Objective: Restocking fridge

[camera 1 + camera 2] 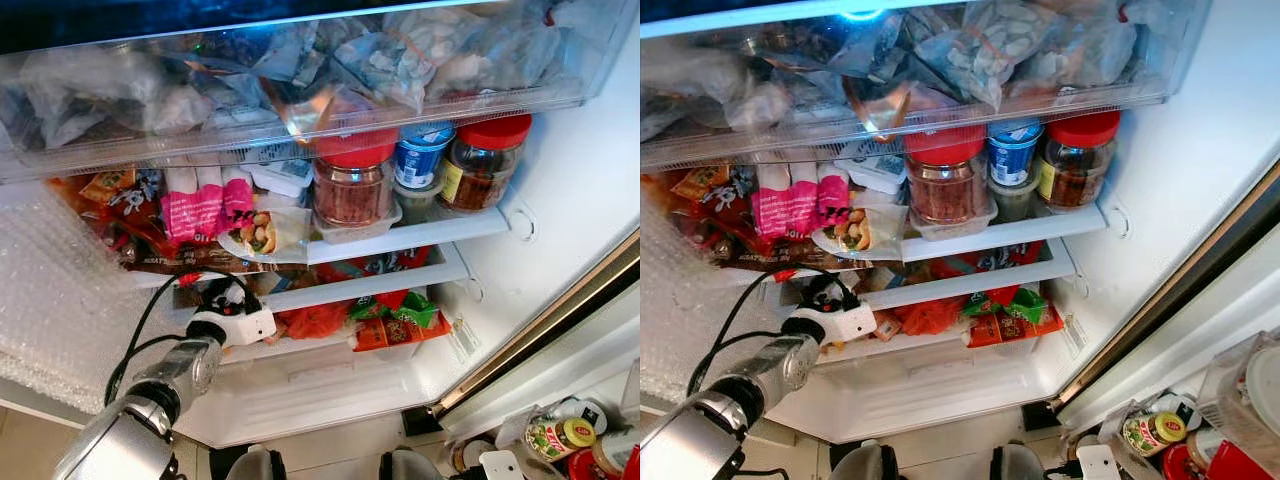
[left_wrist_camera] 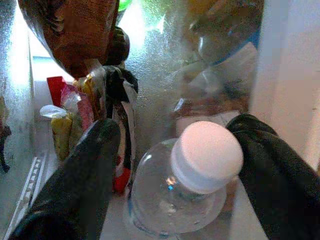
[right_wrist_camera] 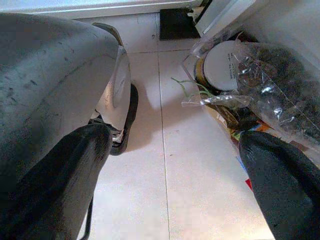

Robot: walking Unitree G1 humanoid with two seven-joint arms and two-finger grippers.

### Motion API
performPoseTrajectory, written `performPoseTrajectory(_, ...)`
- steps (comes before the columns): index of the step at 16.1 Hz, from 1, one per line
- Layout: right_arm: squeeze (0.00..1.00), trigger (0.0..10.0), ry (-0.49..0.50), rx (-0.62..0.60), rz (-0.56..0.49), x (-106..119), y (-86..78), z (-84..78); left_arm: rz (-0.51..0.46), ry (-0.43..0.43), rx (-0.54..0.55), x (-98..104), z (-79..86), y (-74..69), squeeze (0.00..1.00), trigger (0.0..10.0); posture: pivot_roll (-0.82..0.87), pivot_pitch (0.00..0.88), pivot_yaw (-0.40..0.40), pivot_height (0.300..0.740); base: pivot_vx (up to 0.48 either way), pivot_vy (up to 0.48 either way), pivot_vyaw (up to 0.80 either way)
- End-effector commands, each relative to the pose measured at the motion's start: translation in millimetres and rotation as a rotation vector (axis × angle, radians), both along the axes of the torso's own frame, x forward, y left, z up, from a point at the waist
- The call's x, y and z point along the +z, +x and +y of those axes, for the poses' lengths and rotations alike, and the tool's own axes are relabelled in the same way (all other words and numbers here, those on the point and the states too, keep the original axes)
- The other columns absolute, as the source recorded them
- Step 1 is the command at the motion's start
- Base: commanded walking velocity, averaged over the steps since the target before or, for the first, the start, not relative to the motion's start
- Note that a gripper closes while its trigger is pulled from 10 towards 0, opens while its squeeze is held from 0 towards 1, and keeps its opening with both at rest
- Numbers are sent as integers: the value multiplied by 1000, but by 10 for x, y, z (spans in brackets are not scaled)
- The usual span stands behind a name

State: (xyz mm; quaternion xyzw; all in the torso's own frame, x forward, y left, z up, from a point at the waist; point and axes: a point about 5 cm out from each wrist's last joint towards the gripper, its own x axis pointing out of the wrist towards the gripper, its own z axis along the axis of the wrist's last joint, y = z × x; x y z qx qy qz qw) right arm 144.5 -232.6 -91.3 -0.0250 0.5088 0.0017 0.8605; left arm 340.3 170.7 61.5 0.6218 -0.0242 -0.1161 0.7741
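A clear water bottle (image 2: 175, 200) with a white cap (image 2: 207, 156) stands on a lower fridge shelf (image 1: 340, 285), at its left end. The left gripper (image 2: 175, 165) reaches in there, its two black fingers (image 2: 75, 185) spread apart on either side of the bottle's neck; whether the pads touch the plastic cannot be told. Judging by this, the step in hand is setting the bottle into the fridge, and the next move calls for drawing the gripper straight back toward the near side without tipping the bottle.

Room is tight. Just beside the bottle, hanging snack packets (image 2: 80, 35) crowd the space on one side, and a frosted wall stands close behind it. In the head views the left arm (image 1: 165, 385) enters under a shelf holding pink packets (image 1: 205, 205) and a wrapped sandwich (image 1: 262, 232); to the right stand two red-lidded jars (image 1: 352, 180) and a blue-lidded tub (image 1: 420, 152). A crowded clear drawer (image 1: 300, 90) sits above.

The right gripper (image 3: 175, 175) hangs idle, fingers apart, over the tiled floor (image 3: 185, 165), with bagged groceries (image 3: 260, 85) near the fridge's right side.
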Motion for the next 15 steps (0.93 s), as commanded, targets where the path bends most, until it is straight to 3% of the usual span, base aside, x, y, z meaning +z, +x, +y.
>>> performPoseTrajectory(1, 0, 10000, 0, -8, 15, -24, -62, 3, 65, -51, -16, -23, -13, -11, 1000, 10000, -125, 151, -6, 660, 0, 0, 0)
performPoseTrajectory(5, 0, 10000, 1, -3, 18, -24, -64, 3, 130, -176, -70, 72, -100, 43, 1000, 10000, -118, 148, -7, 660, 0, 0, 0)
performPoseTrajectory(6, 0, 10000, 1, 0, 19, -24, -61, 5, 127, -165, -96, 99, -115, 54, 0, 10000, -119, 148, -7, 660, 0, 0, 0)
performPoseTrajectory(11, 0, 10000, 1, 1, 16, -22, -56, 3, 151, -92, -170, 97, -148, 43, 0, 10000, -122, 148, -9, 660, 0, 0, 0)
performPoseTrajectory(13, 0, 10000, 0, 3, 16, -20, -58, -3, 174, -183, -82, 152, -84, 104, 0, 10000, -115, 148, -11, 660, 0, 0, 0)
performPoseTrajectory(15, 0, 10000, 0, 5, 16, -19, -57, -7, 130, -254, 38, 234, 10, 180, 0, 10000, -117, 147, -14, 660, 0, 0, 0)
